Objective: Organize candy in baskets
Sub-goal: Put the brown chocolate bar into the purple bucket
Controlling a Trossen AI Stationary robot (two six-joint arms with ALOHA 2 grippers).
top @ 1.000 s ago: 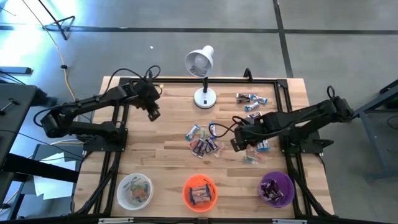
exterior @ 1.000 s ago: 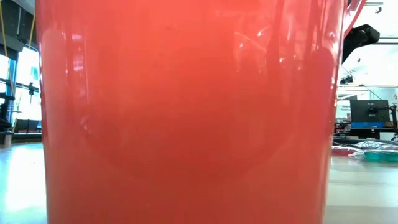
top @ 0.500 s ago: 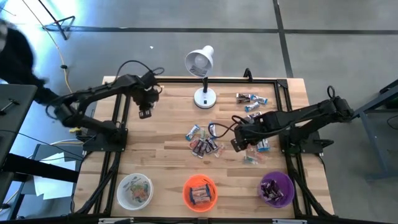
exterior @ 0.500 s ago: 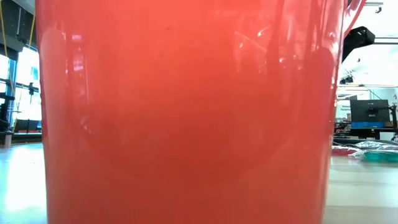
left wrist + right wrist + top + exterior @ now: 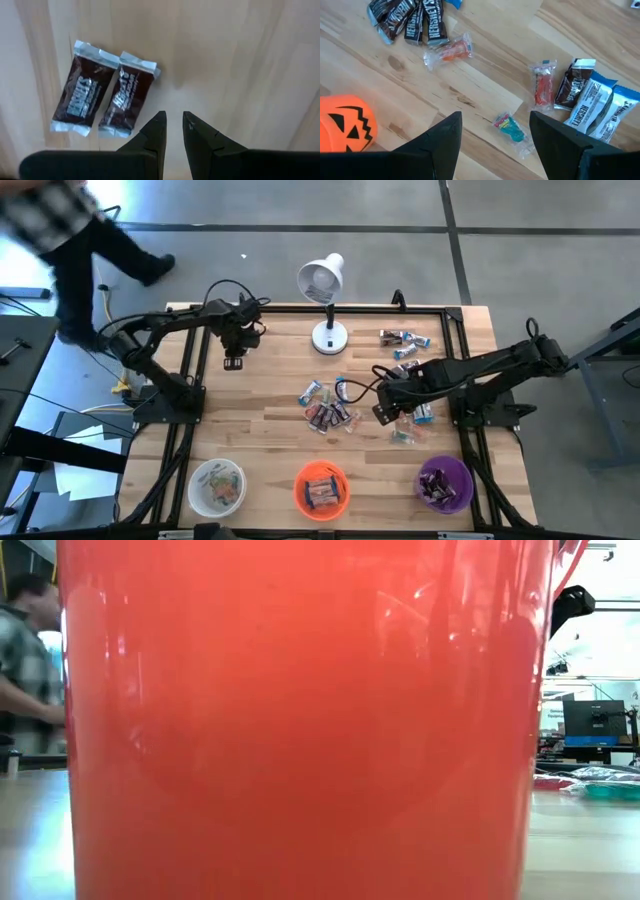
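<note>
Right end effector (image 5: 381,413) hung wide open and empty over the candy (image 5: 327,412) scattered mid-surface, unmoved, while left end effector (image 5: 232,362), fingers nearly together and empty, had swung to the far-left, near two brown candies (image 5: 102,102).

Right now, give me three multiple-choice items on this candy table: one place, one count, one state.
1. Where does the orange basket sit among the three baskets?
A. at the left end
B. in the middle
C. at the right end

2. How many dark brown candies lie ahead of the left gripper?
A. two
B. four
C. none

3. How stand the right gripper's jaws?
A. shut on a candy
B. shut and empty
C. open wide and empty

Key: 1 B, white basket and purple basket flank it; 2 A, a side-by-side pair; 3 C, bare wood shows between the fingers.
</note>
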